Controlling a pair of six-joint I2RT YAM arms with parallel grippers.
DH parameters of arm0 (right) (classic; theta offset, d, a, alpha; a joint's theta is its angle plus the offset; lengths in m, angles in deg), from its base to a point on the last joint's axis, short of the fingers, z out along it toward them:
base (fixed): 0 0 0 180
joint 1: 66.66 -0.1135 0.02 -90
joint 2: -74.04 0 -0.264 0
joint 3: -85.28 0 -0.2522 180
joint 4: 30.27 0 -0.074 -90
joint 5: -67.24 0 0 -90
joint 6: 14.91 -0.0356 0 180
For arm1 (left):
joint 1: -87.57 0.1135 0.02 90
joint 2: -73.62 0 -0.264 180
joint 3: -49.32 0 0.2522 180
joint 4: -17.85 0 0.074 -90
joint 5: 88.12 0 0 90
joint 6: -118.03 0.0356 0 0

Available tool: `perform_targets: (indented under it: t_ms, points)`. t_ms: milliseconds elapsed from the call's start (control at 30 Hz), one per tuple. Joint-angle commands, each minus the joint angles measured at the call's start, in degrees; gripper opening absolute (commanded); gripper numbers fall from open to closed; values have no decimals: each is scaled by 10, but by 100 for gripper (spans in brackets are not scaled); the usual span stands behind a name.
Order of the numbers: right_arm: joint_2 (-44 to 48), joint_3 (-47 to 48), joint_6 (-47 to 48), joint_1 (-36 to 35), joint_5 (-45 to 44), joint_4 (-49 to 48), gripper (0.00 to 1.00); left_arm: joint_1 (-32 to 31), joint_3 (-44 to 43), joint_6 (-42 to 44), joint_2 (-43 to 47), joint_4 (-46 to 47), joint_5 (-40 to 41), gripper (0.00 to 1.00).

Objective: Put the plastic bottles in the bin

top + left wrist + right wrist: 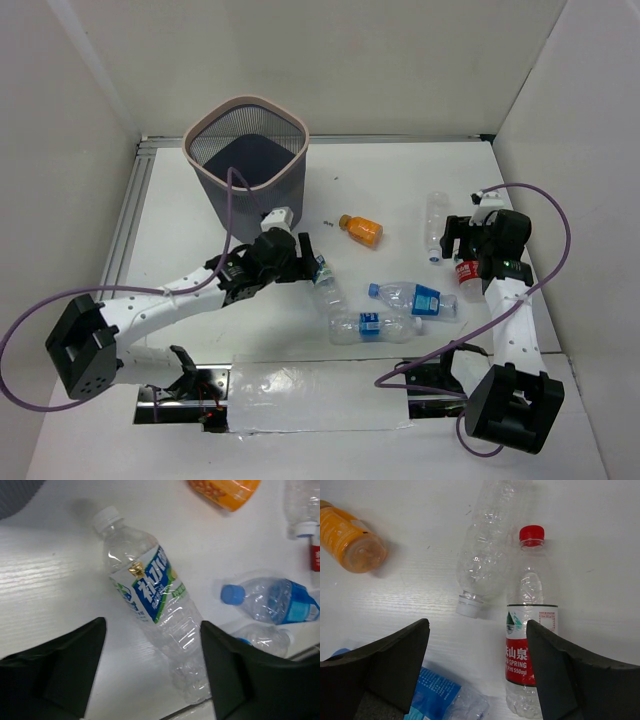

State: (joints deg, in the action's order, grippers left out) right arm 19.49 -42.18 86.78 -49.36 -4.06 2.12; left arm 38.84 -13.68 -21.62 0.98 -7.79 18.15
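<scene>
The bin [245, 140], dark mesh with a pale rim, stands at the far left. My left gripper [300, 258] is open over a clear bottle with a blue-green label [325, 283]. In the left wrist view that bottle [150, 595] lies with its base between the fingers, close to the right finger [235, 670]. My right gripper [465, 238] is open over the red-label bottle [532, 630], which lies by its right finger [570, 670]. Beside it is a plain clear bottle [487, 550]. An orange bottle [361, 230] and two blue-label bottles [415, 298] [375, 326] lie mid-table.
White walls close in the table on the left, right and far sides. An aluminium rail [130, 220] runs along the left edge. A white taped sheet [310, 395] covers the near edge between the arm bases. Small specks [327, 220] lie near the orange bottle.
</scene>
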Motion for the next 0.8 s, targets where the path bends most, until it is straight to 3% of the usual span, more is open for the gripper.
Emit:
perform_targets:
  t_ms: [0, 67, 200, 433, 767]
  points:
    - [2, 0, 4, 5, 13, -12, 85, -12, -50, -74, -47, -38, 68, 94]
    - [2, 0, 4, 5, 19, -12, 85, -36, -78, -98, -77, -80, 91, 100]
    - [2, -6, 4, 5, 19, -12, 85, -80, -149, -151, -153, -154, 166, 100]
    - [2, -11, 4, 5, 25, -18, 85, -94, -295, -250, -313, -308, 189, 100]
    - [-8, -11, 11, 5, 56, -23, 87, -94, -292, -241, -363, -270, 152, 100]
